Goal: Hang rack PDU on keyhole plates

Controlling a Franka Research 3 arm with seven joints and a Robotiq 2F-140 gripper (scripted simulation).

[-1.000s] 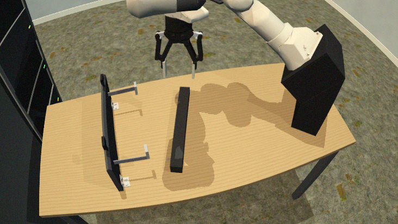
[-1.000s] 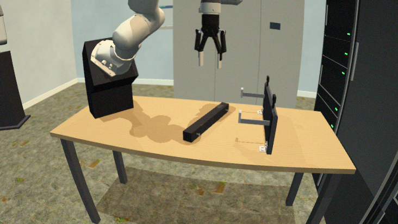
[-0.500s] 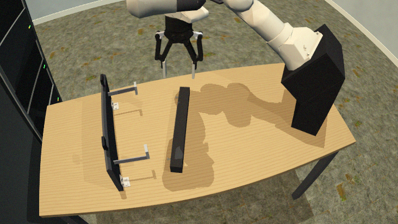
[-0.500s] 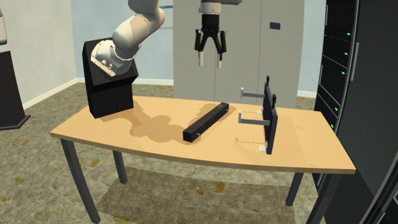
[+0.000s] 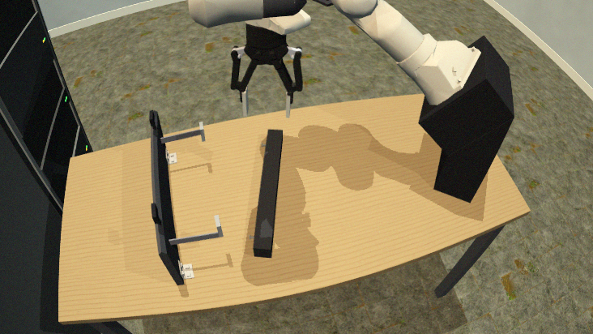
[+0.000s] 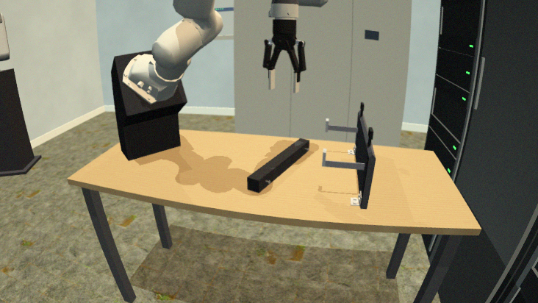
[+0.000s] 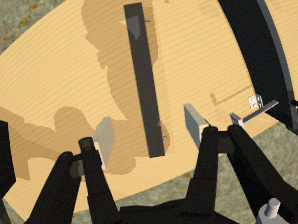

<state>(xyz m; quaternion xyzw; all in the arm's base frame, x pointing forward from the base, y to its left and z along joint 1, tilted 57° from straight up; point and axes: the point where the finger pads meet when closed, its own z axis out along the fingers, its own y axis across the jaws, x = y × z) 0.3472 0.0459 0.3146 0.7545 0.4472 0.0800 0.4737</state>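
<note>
The pincer hangs high in the air, fingers pointing down, partly apart with nothing between them. Its two pale pads stand parallel with a gap between them. Below the pincer and well apart from it, the PDU, a long black bar, lies flat on the worktop. In the top view its near end sits just under and slightly forward of the fingertips, and its length runs away from them across the wood. In the wrist view the PDU shows between the two fingers, closer to the right-hand one in the picture, stretching off from the pincer. A small pale stub, probably one of the buttons, shows low on the PDU's long side near the end farthest from the pincer; another shows near the close end. Beyond the PDU, on the side away from the arm's black base, a dark panel stands upright on the worktop, roughly parallel to the bar. Two grey brackets reach out from the panel toward the PDU, each ending in a short upturned tip; the slots cannot be made out. The PDU touches neither bracket; bare wood lies between them. The arm's shadow falls over the worktop around the bar.
</note>
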